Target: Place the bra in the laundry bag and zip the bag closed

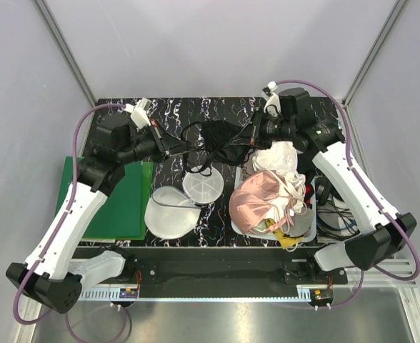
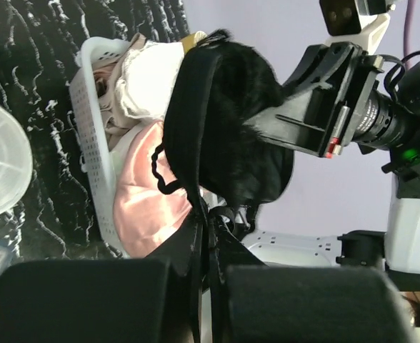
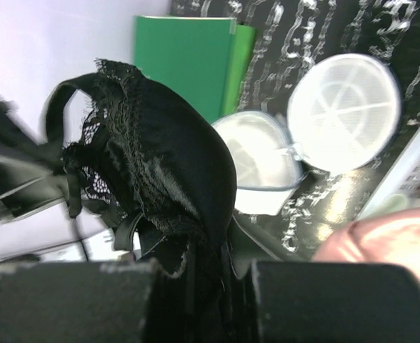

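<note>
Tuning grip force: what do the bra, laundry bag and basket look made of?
The bra: soft black fabric, slight satin sheen, lace trim.
The laundry bag: white translucent mesh, likely synthetic, ribbed round panel.
The basket: white plastic, seemingly rigid, perforated grid wall.

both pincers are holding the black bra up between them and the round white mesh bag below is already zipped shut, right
No. The left pincer and right pincer do hold the small black lace bra between them, but the round white mesh laundry bag lies open, its ribbed circular panel flipped aside. The top view shows it.
</note>
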